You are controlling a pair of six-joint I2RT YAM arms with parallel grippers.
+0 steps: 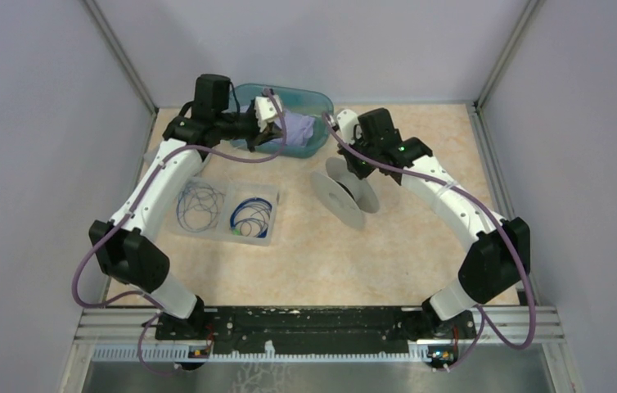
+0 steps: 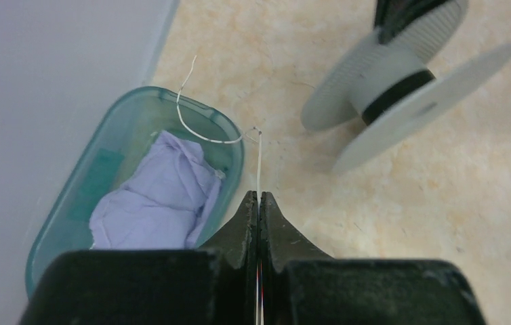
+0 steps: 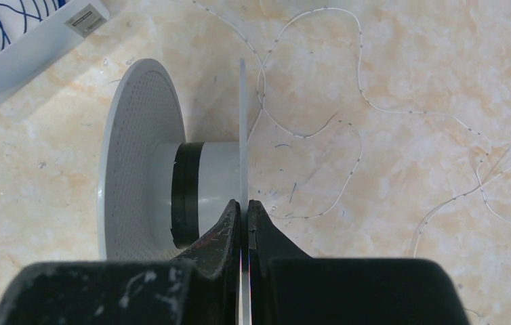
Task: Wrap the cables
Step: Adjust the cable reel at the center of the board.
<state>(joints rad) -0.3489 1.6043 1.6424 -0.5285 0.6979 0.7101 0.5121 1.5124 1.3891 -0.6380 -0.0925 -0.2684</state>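
Note:
A whitish cable (image 2: 259, 162) rises out of my left gripper (image 2: 259, 195), which is shut on it. It bends over the rim of the teal bin (image 2: 236, 145). More whitish cable (image 3: 360, 101) lies in loose curves on the table right of the spool. A grey spool (image 3: 144, 162) rests on its side with a black band round its core. My right gripper (image 3: 244, 202) is shut on the spool's thin near flange (image 3: 242, 122). From above, the left gripper (image 1: 267, 136) hangs at the bin and the right gripper (image 1: 354, 166) sits at the spool (image 1: 346, 194). Blue cables (image 1: 249, 214) lie coiled in a tray.
The teal bin (image 1: 320, 105) at the back holds a crumpled lilac cloth (image 2: 161, 196). A white two-part tray (image 1: 274, 195) lies front left of the spool. Grey walls close in the back and both sides. Purple cords run along both arms.

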